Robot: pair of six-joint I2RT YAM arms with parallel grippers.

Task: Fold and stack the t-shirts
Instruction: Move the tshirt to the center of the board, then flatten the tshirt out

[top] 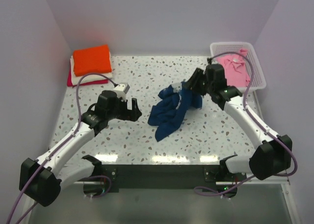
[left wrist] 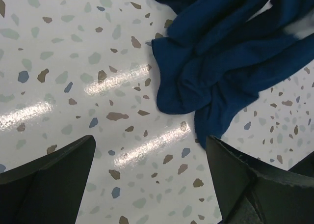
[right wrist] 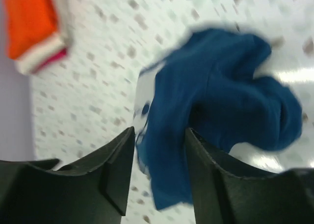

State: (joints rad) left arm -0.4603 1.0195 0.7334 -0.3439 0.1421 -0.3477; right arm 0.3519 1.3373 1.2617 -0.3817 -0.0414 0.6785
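found the right gripper [right wrist: 159, 140] at the upper right edge of the navy t-shirt [top: 171, 108], jaws partway apart, blurred navy cloth filling the gap; could not tell whether pinched or loose. found the left gripper [left wrist: 151, 145] spread wide and empty, well above the table [top: 147, 71], just beside the shirt's left edge, not touching. located the shirt mid-table in a crumpled heap, not yet flattened or folded.

judged the risks from here: might drag the whole heap instead of one edge, because of layers bunched together in the gap; might lose the hem on a lift, given thin slack fabric and half-parted jaws; might close the left side on bare tabletop or on several folds at once, with no clean corner exposed there.

noted the materials: soft matte knit in deep folds and rounded lobes, a small white graphic [right wrist: 143, 98] near the right fingers; hard, dark, wedge-shaped fingers; glossy white speckled tabletop with bright glare streaks. noted at far left a neat stack of flat rectangles, orange t-shirt [top: 91, 60] on top, cream t-shirt [top: 72, 69] and magenta t-shirt [top: 81, 81] beneath. noted at far right a rigid white lattice basket [top: 235, 44], pink t-shirt [top: 234, 67] rumpled inside.
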